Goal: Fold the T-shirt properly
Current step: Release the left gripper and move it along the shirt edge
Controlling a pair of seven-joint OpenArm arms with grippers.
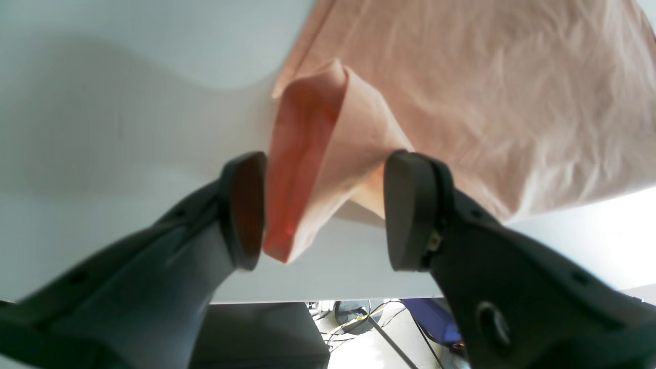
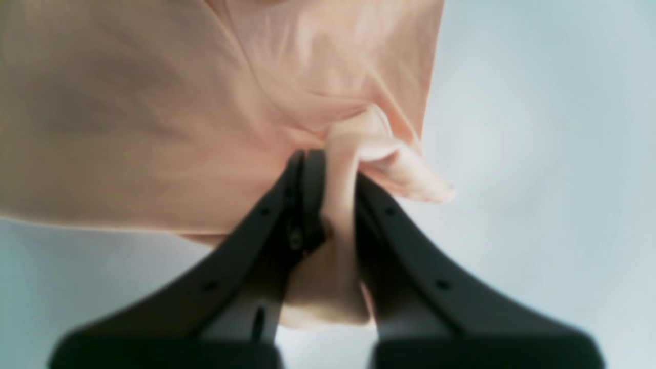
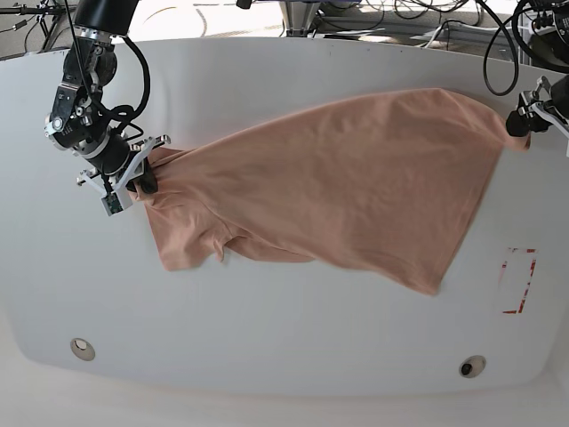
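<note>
From my base view, the T-shirt [image 3: 338, 187] lies spread across the middle of the worktop [image 3: 267, 338]. My right hand [image 3: 142, 182] sits at its left end, my left hand [image 3: 524, 124] at its far right corner. A marked rectangle [image 3: 518, 280] lies right of the shirt.

White table [image 3: 293, 338], red-marked rectangle [image 3: 518, 280], cables [image 3: 418, 27] behind.

The T-shirt [image 2: 154, 128] runs past the top edge (right wrist view blurred).
</note>
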